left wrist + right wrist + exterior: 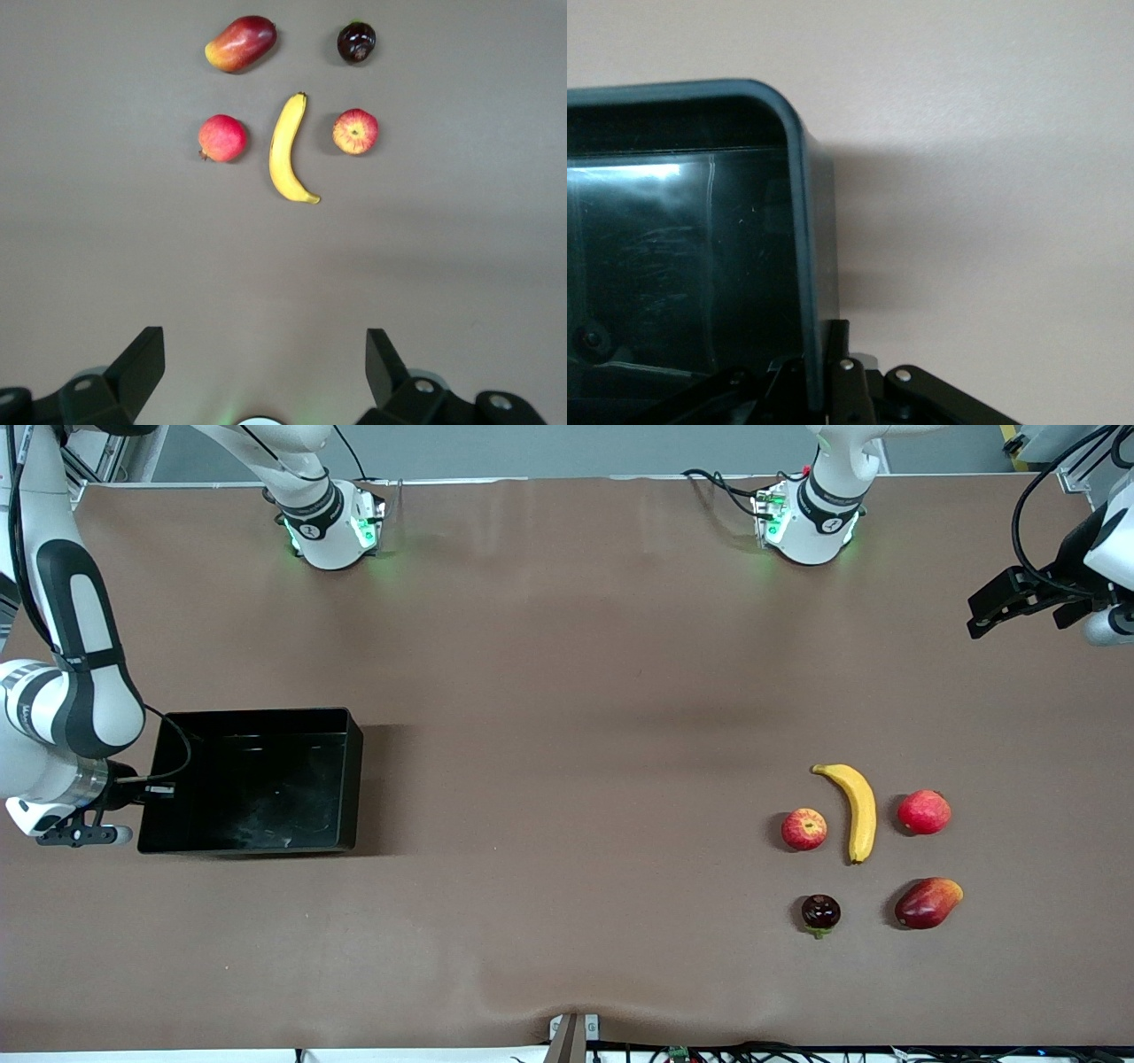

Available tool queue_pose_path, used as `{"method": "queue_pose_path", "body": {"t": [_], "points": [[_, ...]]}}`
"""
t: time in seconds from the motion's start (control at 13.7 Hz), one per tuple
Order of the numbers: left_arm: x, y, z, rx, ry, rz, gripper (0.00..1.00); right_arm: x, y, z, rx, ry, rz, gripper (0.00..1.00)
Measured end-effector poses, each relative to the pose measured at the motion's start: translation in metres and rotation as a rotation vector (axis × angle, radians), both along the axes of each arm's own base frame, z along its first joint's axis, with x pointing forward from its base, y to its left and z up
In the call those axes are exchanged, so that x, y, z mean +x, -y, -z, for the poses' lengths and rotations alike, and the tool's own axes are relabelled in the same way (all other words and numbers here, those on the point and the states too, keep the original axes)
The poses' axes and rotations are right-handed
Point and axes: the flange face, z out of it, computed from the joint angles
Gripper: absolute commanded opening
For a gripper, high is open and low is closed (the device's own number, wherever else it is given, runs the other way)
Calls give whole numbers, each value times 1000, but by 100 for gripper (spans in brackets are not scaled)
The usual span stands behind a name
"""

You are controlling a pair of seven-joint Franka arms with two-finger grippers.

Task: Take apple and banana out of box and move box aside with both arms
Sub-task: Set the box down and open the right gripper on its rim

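At the right arm's end of the tabletop, the right pincer is clamped on the wall of the one black box. Wide bare surface separates it from five fruits: one apple, one banana (curved), a pinkish fruit, a dark fruit, a mango. Over the edge at the left arm's end, the left pincer hangs with fingers apart.

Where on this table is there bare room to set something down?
Widest free patch: between the black bin and the apple. Also bare between the arm bases and the banana. Crowded: the fruit cluster around the banana.
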Motion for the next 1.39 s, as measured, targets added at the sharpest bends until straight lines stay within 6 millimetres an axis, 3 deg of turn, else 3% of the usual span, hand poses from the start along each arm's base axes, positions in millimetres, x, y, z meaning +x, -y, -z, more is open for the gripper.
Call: {"method": "queue_pose_path", "body": {"t": [0.15, 0.22, 0.29, 0.36, 0.66, 0.8, 1.17, 1.39], "points": [[3, -2, 2, -2, 13, -3, 100, -2, 11, 15, -6, 11, 16, 0], [5, -2, 4, -2, 16, -4, 100, -3, 15, 22, -7, 10, 24, 38], [8, -3, 8, -3, 15, -4, 100, -4, 19, 27, -6, 7, 30, 91], [11, -2, 13, -4, 13, -3, 100, -5, 20, 30, -4, 4, 34, 100], [21, -1, 27, -6, -3, 0, 100, -2, 16, 27, 1, 14, 30, 100], [24, -1, 31, -6, -6, 1, 100, 8, 8, 9, -1, 40, 14, 100], [24, -1, 31, -6, -6, 1, 100, 22, -28, -85, -20, 112, -50, 100], [24, -1, 32, -6, -6, 1, 100, 18, -66, -141, -52, 94, -21, 100]]}}
